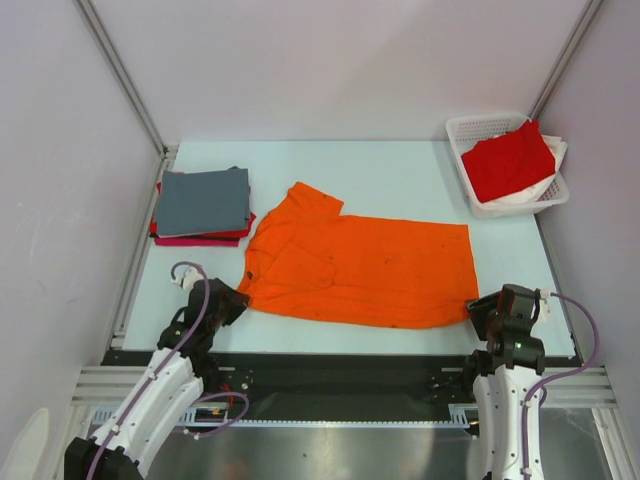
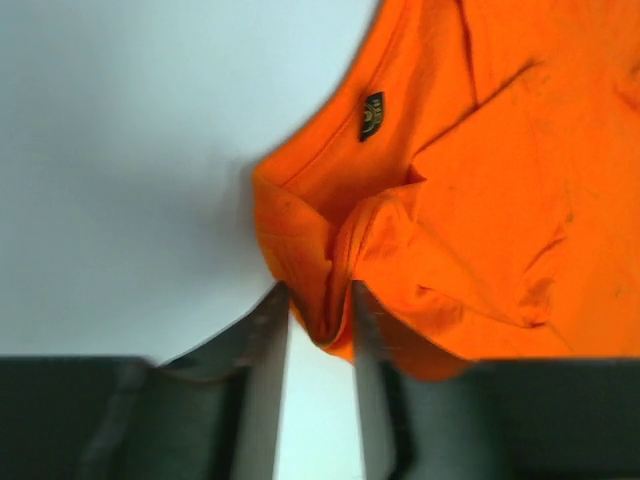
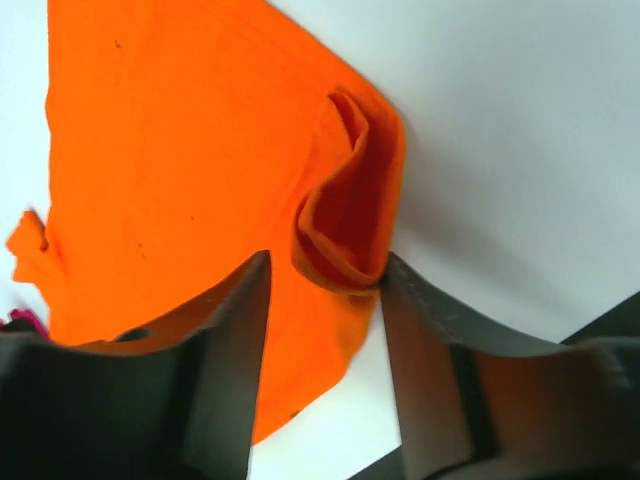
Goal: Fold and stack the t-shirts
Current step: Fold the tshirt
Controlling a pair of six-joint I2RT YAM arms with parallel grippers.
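**Grippers open at both near corners**

An orange t-shirt [image 1: 365, 270] lies folded in half lengthwise on the table [image 1: 400, 175], collar end to the left. At its near-left corner the left gripper [image 2: 320, 300] is open around a bunched fold beside the collar. At its near-right corner the right gripper [image 3: 325, 270] is open around a puckered fold of hem. Beyond the shirt's left end a folded grey t-shirt [image 1: 203, 200] tops a small stack. Beyond its right end a red t-shirt [image 1: 507, 160] sits in a white basket [image 1: 470, 128].

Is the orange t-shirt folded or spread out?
Folded in half lengthwise: the orange t-shirt lies long and flat on the table, one sleeve out, only its near corners bunched.
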